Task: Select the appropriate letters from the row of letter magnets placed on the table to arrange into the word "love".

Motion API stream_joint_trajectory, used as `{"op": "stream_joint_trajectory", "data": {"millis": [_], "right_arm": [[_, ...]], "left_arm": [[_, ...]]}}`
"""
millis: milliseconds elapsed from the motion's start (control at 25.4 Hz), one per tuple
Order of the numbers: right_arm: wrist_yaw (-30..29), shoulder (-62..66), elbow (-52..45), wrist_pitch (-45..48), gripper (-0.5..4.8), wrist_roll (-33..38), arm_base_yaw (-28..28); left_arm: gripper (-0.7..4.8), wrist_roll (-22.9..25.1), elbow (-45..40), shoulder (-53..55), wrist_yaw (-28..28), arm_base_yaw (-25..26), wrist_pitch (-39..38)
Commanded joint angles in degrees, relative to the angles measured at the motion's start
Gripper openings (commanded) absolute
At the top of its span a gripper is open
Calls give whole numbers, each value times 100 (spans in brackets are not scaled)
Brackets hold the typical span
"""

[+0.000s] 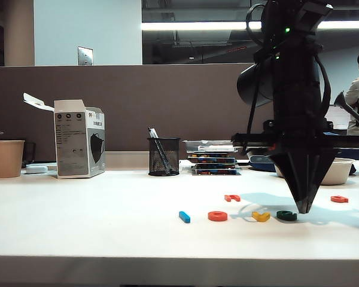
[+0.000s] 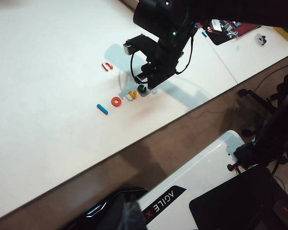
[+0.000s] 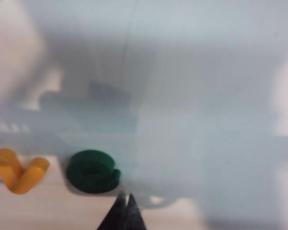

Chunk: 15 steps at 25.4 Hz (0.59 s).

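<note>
Right wrist view: we see the right claw [image 3: 123, 207] pinched shut, empty, beside the green e [image 3: 92, 171]. Light, rigid, slick; grip its outer edges. The left claw is unseen.

Six letter magnets [image 1: 217, 216], one cup [image 1: 8, 158], one pen holder [image 1: 164, 156]

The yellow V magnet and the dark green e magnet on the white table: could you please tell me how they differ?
The yellow V-shaped plastic magnet is angular, two straight strokes; the dark green e-shaped plastic magnet is rounded and curled. The V sits between the orange-red ring magnet and the e, while the e ends the row, beside the shut right end effector. Both lie flat on the white table.
</note>
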Motion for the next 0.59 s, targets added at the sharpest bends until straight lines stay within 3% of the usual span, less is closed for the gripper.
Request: {"op": "stream_joint_trajectory", "data": {"millis": [39, 275, 590], "right_arm": [[-52, -81, 4, -26, -6, -39, 9], [575, -708, 9, 304, -6, -118, -160], [911, -2065, 7, 540, -6, -890, -1110]], "left_arm": [[-5, 20, 20, -13, 17, 2, -4], [-5, 24, 17, -13, -81, 2, 140], [-5, 20, 17, -11, -413, 2, 234]]}}
